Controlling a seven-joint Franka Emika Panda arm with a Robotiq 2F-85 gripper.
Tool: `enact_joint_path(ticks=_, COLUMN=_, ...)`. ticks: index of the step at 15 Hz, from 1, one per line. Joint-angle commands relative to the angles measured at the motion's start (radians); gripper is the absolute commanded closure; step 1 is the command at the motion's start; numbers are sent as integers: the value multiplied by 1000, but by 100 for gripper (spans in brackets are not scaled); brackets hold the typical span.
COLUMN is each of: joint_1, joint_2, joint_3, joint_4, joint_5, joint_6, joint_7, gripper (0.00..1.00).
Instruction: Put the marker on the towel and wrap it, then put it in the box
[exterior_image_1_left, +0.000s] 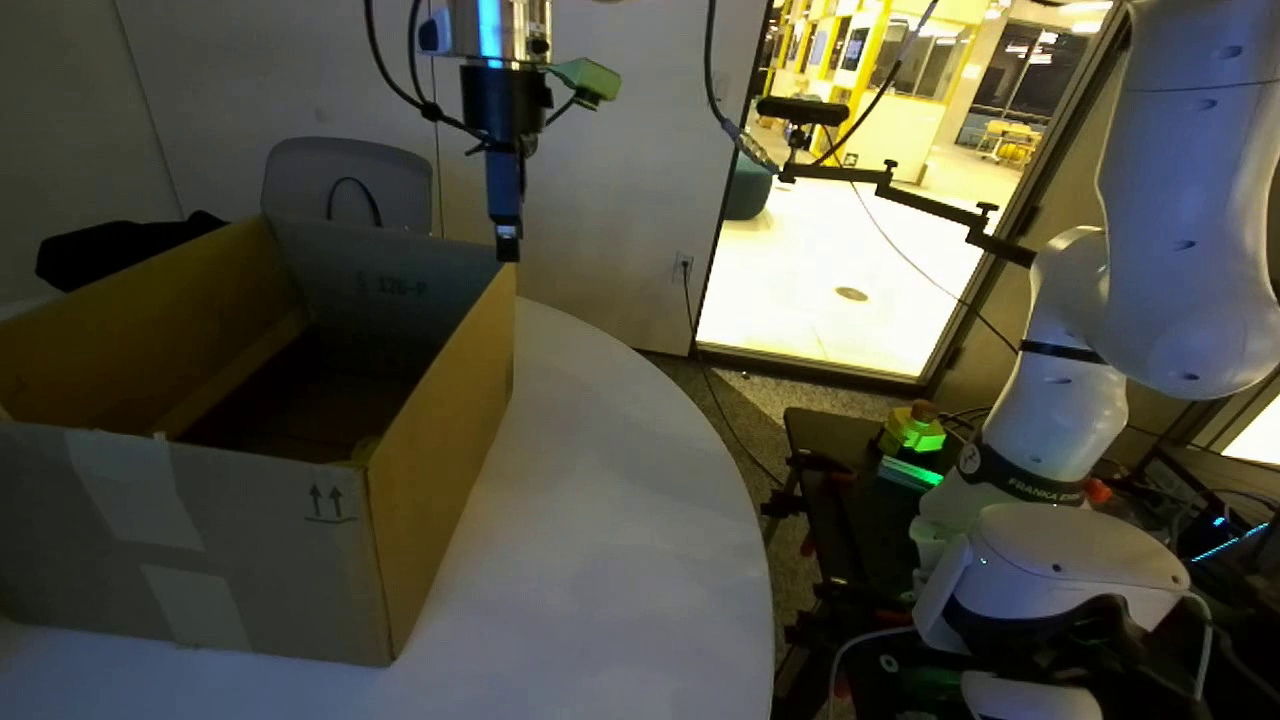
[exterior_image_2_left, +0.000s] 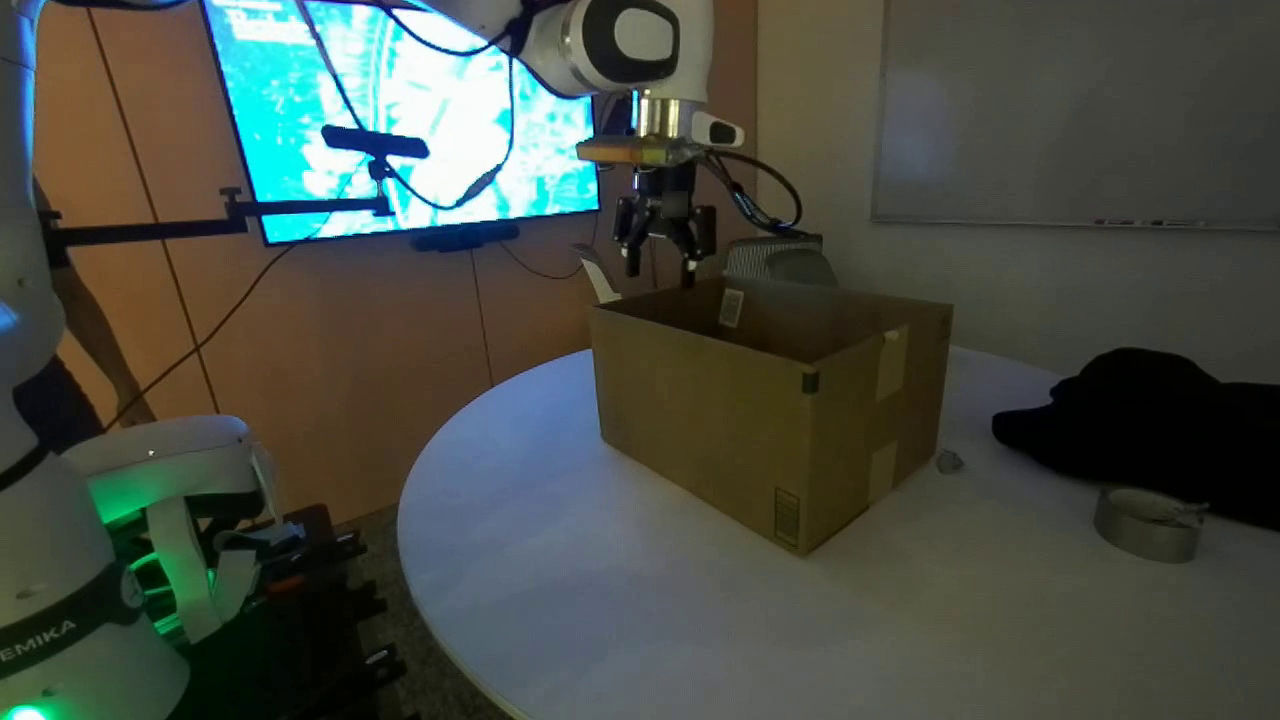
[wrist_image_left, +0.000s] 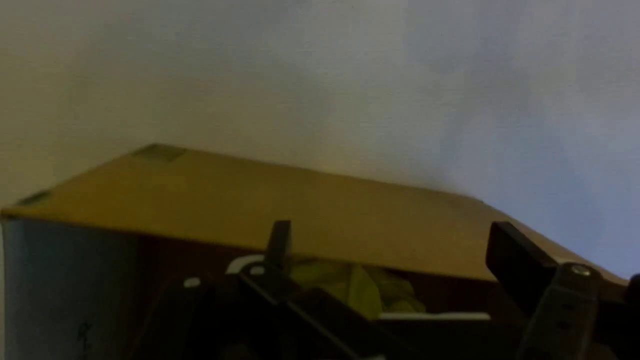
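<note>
My hand (exterior_image_2_left: 660, 272) is spread and empty, high by the box (exterior_image_2_left: 700, 410); the towel (wrist_image_left: 365, 290) lies inside. The marker I cannot see. Putting-in seems done; next, I should withdraw carefully.

In an exterior view, a squat grey roll of tape (exterior_image_2_left: 1146, 540) sat on the smooth white round bench (exterior_image_2_left: 620, 600) near a rumpled black fabric heap (exterior_image_2_left: 1150, 430). A wide pale whiteboard (exterior_image_2_left: 1080, 110) hung on the plain wall (exterior_image_2_left: 1000, 290), and a large rectangular screen (exterior_image_2_left: 450, 110) glowed blue-white. A grey curved-back chair (exterior_image_1_left: 350, 170) stood beyond the bench.
</note>
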Motion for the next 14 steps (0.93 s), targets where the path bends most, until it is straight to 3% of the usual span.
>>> enact_joint_path(ticks=1, joint_1=-7, joint_2=-177, joint_3=-32, joint_4=-252, joint_5=5, joint_6=-8, joint_7=13, gripper=0)
enact_joint_path(ticks=9, joint_1=-19, joint_2=-455, joint_3=-118, joint_4=-669, joint_5=-36, joint_6=51, joint_7=-4, gripper=0)
enact_joint_path(ticks=11, joint_1=-20, joint_2=-494, joint_3=-131, joint_4=-733, joint_5=-78, joint_6=109, joint_7=-15, gripper=0)
enact_joint_path(ticks=12, joint_1=-10, joint_2=-417, joint_3=-131, joint_4=-645, joint_5=-50, joint_6=43, joint_7=-1, gripper=0)
enact_joint_path(ticks=14, joint_1=-10, joint_2=-453, joint_3=-137, joint_4=-698, joint_5=-67, joint_6=78, joint_7=-1, gripper=0)
